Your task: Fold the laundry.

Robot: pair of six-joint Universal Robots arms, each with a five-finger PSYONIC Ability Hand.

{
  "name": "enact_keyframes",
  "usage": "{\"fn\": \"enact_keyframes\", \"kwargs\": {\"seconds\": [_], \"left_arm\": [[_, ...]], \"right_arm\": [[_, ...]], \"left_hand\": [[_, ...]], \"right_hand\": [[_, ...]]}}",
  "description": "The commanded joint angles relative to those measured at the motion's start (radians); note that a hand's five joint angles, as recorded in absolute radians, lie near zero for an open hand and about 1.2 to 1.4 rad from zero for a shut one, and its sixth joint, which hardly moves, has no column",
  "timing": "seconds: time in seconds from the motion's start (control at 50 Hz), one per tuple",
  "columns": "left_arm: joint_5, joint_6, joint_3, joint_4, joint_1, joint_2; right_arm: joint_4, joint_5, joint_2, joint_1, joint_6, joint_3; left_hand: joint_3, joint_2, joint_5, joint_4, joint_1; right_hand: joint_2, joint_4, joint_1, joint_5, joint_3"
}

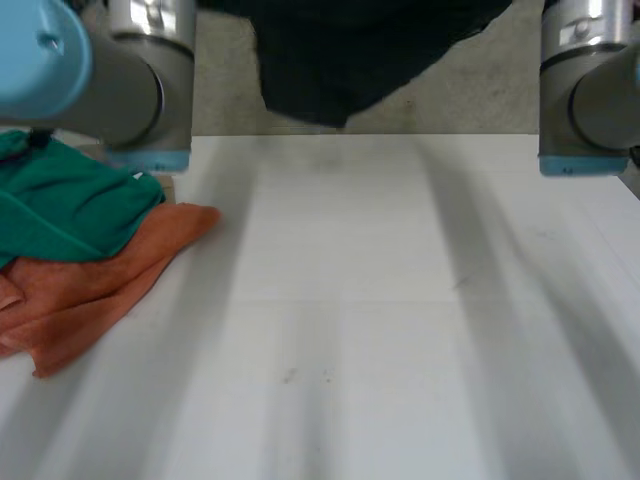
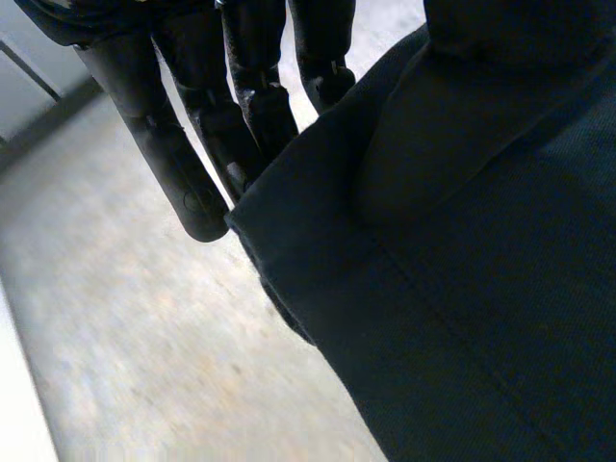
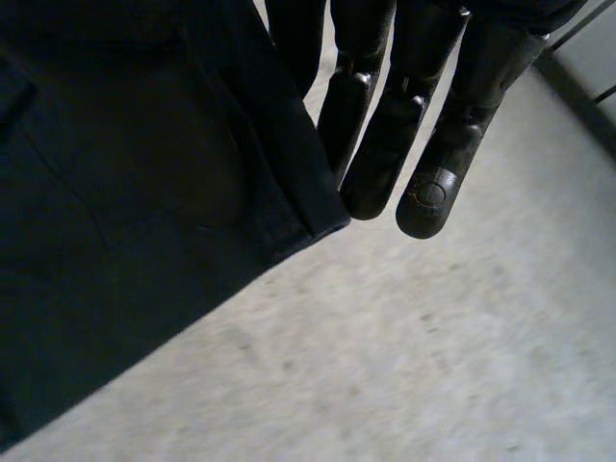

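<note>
White bench [image 1: 400, 330] in front. The dark garment [image 1: 350, 50] hangs in the air past the bench's far edge, above the floor [image 1: 460, 100]. A green cloth [image 1: 60, 205] is bunched at the bench's left, lying partly on an orange cloth [image 1: 90, 290]. The left hand [image 2: 250, 96] grips one garment edge with straight fingers, and the right hand [image 3: 404, 125] grips another edge likewise.

Head cam: high, between and behind left arm [image 1: 110, 80] and right arm [image 1: 590, 90], looking down at the counter [image 1: 400, 330]. Left wrist cam looks along left hand [image 2: 255, 106], right wrist cam along right hand [image 3: 385, 144], both very close, floor [image 3: 433, 366] behind. Shared by all: dark garment [image 1: 350, 50], top centre in head view.
</note>
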Motion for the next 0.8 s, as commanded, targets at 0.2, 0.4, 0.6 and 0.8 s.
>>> {"fn": "enact_keyframes", "kwargs": {"seconds": [0.2,0.4,0.6,0.8], "left_arm": [[-0.007,-0.062,-0.618,-0.080,-0.005,-0.072],[0.001,-0.071,-0.803,-0.385,0.001,0.113],[0.001,-0.077,-0.904,-0.490,0.007,0.294],[0.048,-0.115,-0.904,-0.497,0.070,0.281]], "right_arm": [[0.396,-0.087,0.161,0.038,0.016,0.311],[0.679,-0.107,-0.010,0.024,-0.056,0.486],[0.704,-0.182,-0.105,0.000,-0.061,0.679],[0.696,-0.237,-0.156,-0.059,-0.044,0.758]], "left_hand": [[0.208,0.195,0.244,0.194,0.257],[-0.167,-0.180,-0.131,-0.181,-0.118],[-0.564,-0.577,-0.528,-0.578,-0.515],[-0.564,-0.577,-0.528,-0.578,-0.515]], "right_hand": [[0.217,0.206,0.351,0.256,0.210],[0.217,0.206,0.351,0.256,0.210],[0.217,0.206,0.351,0.256,0.210],[0.217,0.206,0.351,0.256,0.210]]}}
